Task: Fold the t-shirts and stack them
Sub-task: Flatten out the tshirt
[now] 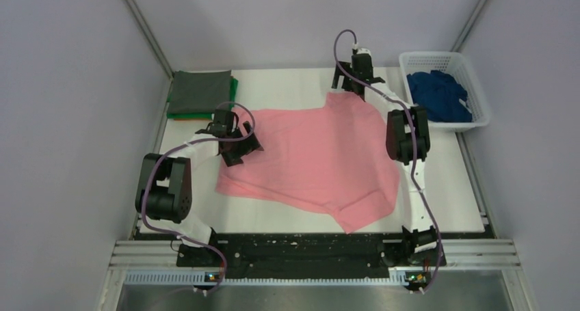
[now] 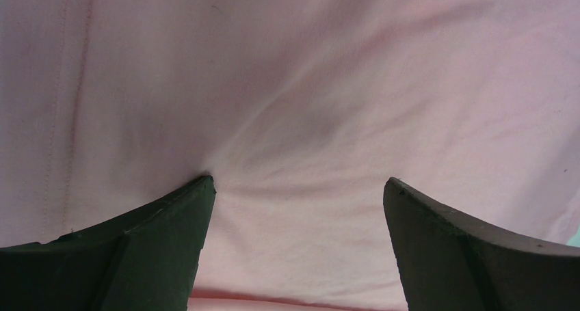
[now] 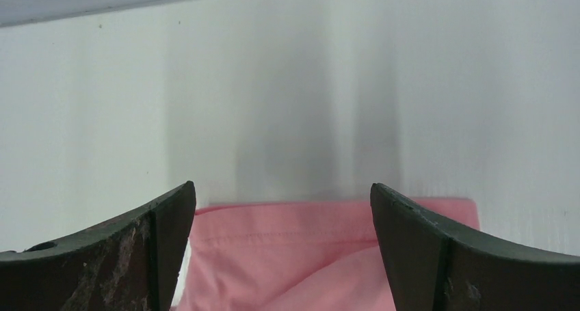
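The salmon-pink t-shirt lies spread on the white table. My left gripper is open at the shirt's left edge, its fingers pressing down into the pink cloth, which fills that view. My right gripper is open at the shirt's far corner; its view shows a hemmed pink edge between the jaws, with bare table beyond. A dark blue shirt lies crumpled in the basket. A grey shirt lies folded on a green one, with an orange edge beneath.
The white lattice basket stands at the back right. The folded stack sits at the back left corner. Grey walls enclose the table on three sides. A metal rail runs along the near edge.
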`<state>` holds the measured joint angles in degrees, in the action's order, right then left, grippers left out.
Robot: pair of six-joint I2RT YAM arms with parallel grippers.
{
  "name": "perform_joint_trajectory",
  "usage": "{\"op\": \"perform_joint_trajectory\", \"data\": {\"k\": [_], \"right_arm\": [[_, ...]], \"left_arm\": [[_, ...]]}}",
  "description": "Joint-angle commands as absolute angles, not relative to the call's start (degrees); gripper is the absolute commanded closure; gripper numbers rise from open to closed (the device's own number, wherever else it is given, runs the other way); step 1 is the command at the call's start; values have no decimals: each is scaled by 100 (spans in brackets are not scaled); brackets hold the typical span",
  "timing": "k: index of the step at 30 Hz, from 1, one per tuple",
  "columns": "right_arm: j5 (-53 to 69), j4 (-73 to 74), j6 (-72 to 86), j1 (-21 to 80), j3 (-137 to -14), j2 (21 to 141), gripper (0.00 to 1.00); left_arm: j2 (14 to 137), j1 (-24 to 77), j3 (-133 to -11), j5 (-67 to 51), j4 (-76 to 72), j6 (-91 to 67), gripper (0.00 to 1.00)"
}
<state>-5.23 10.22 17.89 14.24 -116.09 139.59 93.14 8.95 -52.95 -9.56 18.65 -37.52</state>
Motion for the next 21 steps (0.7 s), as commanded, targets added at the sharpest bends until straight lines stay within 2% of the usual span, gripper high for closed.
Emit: {"op": "perform_joint_trajectory", "data": {"k": [1, 8, 21], "right_arm": [[415, 999, 1532, 1384, -11821, 13733, 3], [915, 1303, 912, 1748, -11873, 13964, 3], [520, 1839, 1051, 2027, -12455, 14646, 3]], "left_arm": [[9248, 869, -5278, -707, 2170, -3610, 1], [9202, 869, -5252, -732, 2136, -3637, 1], [9228, 870, -5212, -713, 2153, -3622, 1]]}}
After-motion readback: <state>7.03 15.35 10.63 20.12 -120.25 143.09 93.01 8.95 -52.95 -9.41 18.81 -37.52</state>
